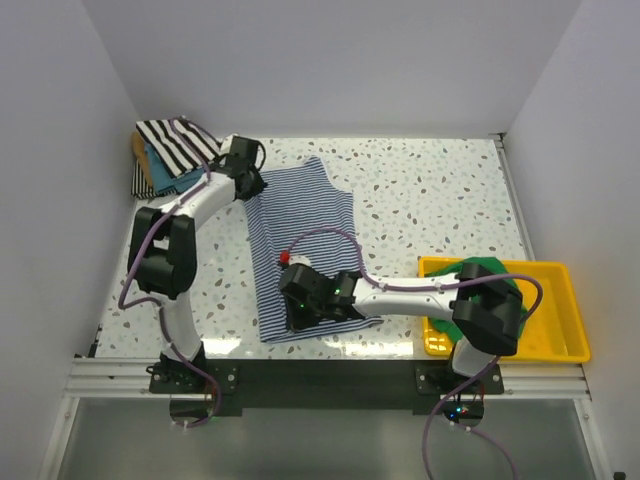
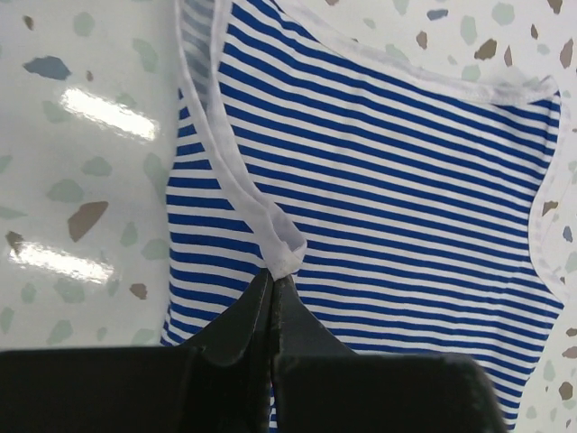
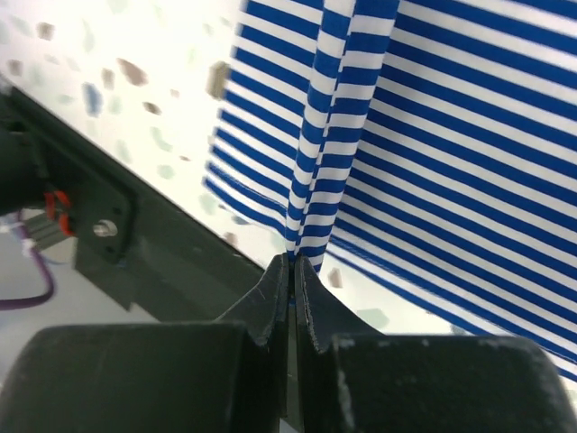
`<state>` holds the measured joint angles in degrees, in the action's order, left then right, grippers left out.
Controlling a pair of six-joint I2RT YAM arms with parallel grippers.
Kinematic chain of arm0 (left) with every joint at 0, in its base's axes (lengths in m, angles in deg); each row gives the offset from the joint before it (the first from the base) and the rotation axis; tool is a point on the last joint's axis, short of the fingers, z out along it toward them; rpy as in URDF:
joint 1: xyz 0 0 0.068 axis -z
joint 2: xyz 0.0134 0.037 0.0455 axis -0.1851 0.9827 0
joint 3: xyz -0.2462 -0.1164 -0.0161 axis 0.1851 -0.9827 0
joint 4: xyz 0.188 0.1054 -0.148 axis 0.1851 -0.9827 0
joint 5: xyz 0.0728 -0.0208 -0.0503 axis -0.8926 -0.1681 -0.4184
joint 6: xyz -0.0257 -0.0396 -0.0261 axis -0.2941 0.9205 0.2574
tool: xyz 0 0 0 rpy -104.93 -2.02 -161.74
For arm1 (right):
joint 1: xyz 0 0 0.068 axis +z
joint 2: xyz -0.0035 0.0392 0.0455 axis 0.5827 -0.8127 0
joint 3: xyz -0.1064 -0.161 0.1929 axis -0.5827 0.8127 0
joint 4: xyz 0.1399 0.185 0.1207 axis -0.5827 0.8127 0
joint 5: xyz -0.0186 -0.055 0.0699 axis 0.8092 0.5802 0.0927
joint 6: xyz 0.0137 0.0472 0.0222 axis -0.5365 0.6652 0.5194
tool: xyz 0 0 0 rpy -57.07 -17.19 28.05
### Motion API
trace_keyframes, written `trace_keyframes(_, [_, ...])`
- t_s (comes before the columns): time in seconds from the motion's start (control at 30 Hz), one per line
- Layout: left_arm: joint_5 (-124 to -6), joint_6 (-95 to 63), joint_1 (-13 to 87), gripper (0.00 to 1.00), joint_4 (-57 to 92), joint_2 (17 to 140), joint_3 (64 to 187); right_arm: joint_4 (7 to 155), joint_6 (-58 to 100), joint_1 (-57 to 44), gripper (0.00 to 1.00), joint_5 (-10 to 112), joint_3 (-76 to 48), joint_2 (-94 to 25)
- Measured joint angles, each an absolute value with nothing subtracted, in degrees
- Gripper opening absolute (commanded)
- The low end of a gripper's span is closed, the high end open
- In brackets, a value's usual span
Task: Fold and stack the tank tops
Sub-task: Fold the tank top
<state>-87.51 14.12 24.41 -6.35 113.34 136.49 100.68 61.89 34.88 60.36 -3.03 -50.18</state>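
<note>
The blue-and-white striped tank top (image 1: 305,240) lies spread in the table's middle. My left gripper (image 1: 252,186) is shut on its white-trimmed strap (image 2: 287,257) at the top's far left corner. My right gripper (image 1: 295,300) is shut on a pinched fold of the hem (image 3: 306,244) near the front edge. A bright green tank top (image 1: 492,272) lies in the yellow tray. A bold black-and-white striped top (image 1: 175,145) sits on a pile with teal and tan ones at the far left corner.
The yellow plastic tray (image 1: 550,335) stands at the front right beside the right arm. The speckled table (image 1: 430,200) has white walls on three sides. A black rail (image 3: 117,244) runs along the front edge.
</note>
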Motion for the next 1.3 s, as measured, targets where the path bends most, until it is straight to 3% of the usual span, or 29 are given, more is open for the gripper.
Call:
trace_keyframes(0.53, [-86.6,14.2,29.1,0.00,-4.6,120.8,137.7,95.6,66.9,34.5,0.00,62.0,7.4,-48.2])
trace_keyframes(0.6, [-86.2,14.2,29.2,0.00,-4.2,121.2,137.7,95.2,67.2,34.5,0.04,62.2,8.0,-48.2])
trace_keyframes(0.63, [-85.9,14.2,29.2,0.04,-4.0,121.3,137.7,95.0,67.3,34.5,0.07,62.4,8.4,-48.2])
trace_keyframes(0.67, [-85.7,14.1,29.2,0.08,-3.6,121.4,137.7,95.0,67.5,34.5,0.18,62.7,8.7,-48.2])
trace_keyframes(0.8, [-84.5,13.4,29.3,0.33,-1.0,121.5,137.1,95.8,68.1,34.6,0.34,64.0,9.5,-47.6])
trace_keyframes(0.87, [-83.9,13.0,29.4,0.39,0.6,121.5,136.7,97.2,68.2,34.7,0.42,65.1,9.9,-46.2])
trace_keyframes(1.0, [-82.2,12.9,29.5,0.49,3.5,121.5,136.5,101.7,67.9,34.9,0.47,68.7,9.8,-40.9])
trace_keyframes(1.1, [-80.6,13.0,29.5,0.51,5.2,121.5,136.5,107.0,67.5,34.6,0.47,73.6,8.4,-36.8])
trace_keyframes(1.3, [-77.0,13.0,30.3,0.51,6.9,121.4,137.5,112.1,64.1,21.5,0.46,77.6,7.0,-32.8])
